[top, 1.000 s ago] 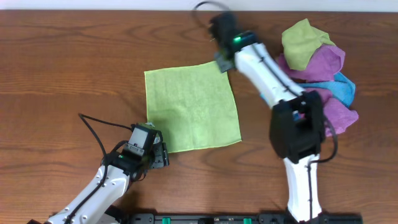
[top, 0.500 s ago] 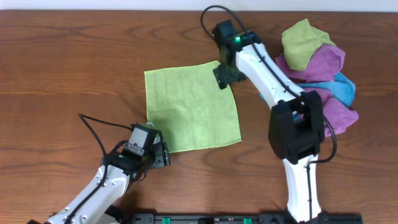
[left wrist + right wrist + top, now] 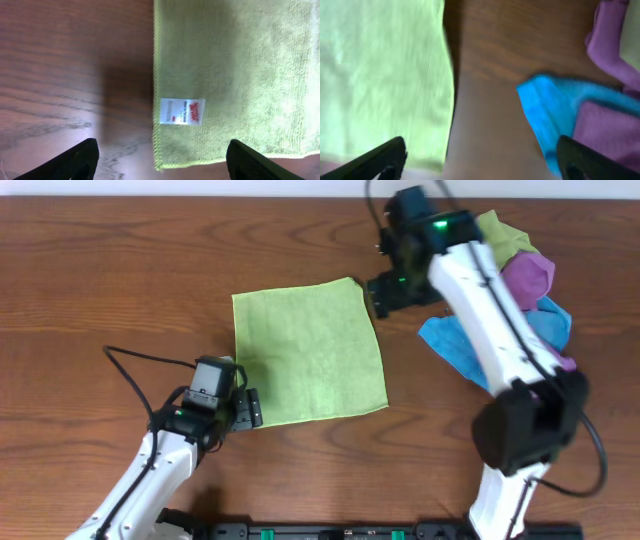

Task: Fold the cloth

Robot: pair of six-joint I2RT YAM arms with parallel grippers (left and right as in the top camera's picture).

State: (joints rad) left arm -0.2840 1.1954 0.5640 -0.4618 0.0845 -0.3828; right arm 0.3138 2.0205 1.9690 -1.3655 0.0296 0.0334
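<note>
A wooden counter is carrying a loose heap of cloths at its far right side. An olive-green cloth is sitting at the back of the heap, draping over a purple cloth. A blue cloth is lying under the purple one, one corner poking out leftward onto bare wood. More purple fabric is showing at the heap's near edge. A black rail is running along the counter's near edge.

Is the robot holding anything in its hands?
No, nothing is held. The left gripper and the right gripper are both open, and the bright lime-green rectangular microfibre cloth lies flat.
</note>
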